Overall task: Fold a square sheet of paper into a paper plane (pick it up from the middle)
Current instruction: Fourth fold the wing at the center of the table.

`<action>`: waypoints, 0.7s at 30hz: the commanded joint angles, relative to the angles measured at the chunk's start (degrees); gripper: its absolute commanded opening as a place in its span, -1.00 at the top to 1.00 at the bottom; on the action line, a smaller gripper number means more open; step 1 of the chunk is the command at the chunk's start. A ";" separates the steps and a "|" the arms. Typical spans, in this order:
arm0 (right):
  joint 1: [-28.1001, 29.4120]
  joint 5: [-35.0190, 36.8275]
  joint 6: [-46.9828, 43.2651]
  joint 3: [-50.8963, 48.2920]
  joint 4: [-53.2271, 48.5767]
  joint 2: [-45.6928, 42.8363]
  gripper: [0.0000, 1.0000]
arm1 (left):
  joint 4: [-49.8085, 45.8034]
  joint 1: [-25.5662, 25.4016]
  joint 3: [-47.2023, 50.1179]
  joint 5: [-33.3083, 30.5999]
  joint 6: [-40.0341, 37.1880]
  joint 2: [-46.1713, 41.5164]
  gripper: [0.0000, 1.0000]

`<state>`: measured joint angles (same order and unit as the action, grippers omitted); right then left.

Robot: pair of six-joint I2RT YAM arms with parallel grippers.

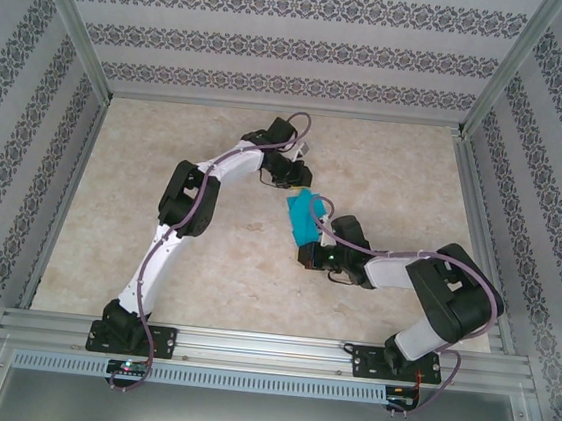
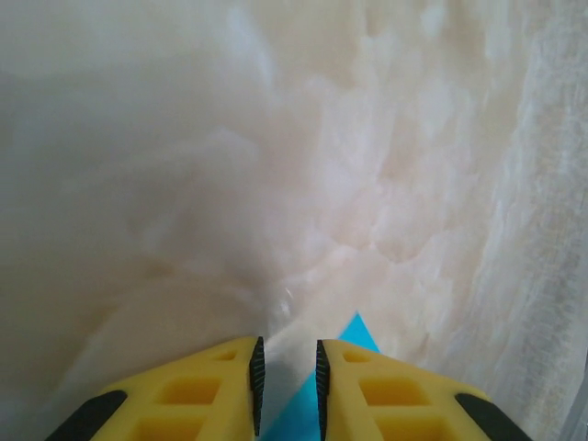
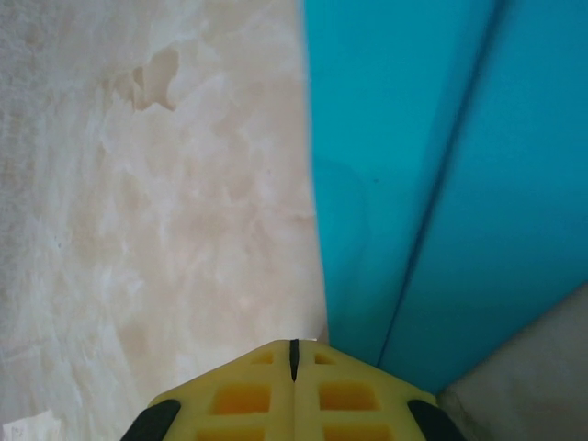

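The teal-blue paper (image 1: pixel 303 218), folded into a narrow strip with a long crease, lies on the table's middle between my two grippers. In the right wrist view the paper (image 3: pixel 413 184) covers the right half, its crease running up and down. My right gripper (image 3: pixel 294 347) is shut, its tips just left of the paper's near edge, with nothing seen between them. From above, the right gripper (image 1: pixel 310 246) sits at the strip's near end. My left gripper (image 2: pixel 287 347) is open by a narrow gap above the paper's pointed corner (image 2: pixel 356 333). From above, the left gripper (image 1: pixel 297 184) stands at the far end.
The marbled beige tabletop (image 1: pixel 167 148) is ringed by an aluminium frame (image 1: pixel 267 348) and patterned walls. Both arms reach in from the near edge, the left arm (image 1: pixel 186 201) bent over the middle left.
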<state>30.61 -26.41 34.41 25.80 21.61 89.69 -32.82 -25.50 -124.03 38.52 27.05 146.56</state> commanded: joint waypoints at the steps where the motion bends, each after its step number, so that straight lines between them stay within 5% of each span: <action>1: 0.24 -0.78 0.18 -1.49 -11.20 -2.22 0.99 | -0.36 1.10 -2.41 -1.03 0.37 0.41 0.47; 11: -2.51 -3.46 2.32 2.28 -15.24 -14.64 0.72 | -2.98 1.15 1.85 -2.94 -3.16 -8.24 0.38; 21: -10.66 -4.88 -0.90 6.09 -18.82 -15.17 0.43 | 5.80 0.59 27.09 -4.50 -0.87 -26.46 0.20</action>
<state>21.17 -29.69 35.46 29.69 4.62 72.99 -31.07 -24.69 -102.72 34.24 25.19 124.14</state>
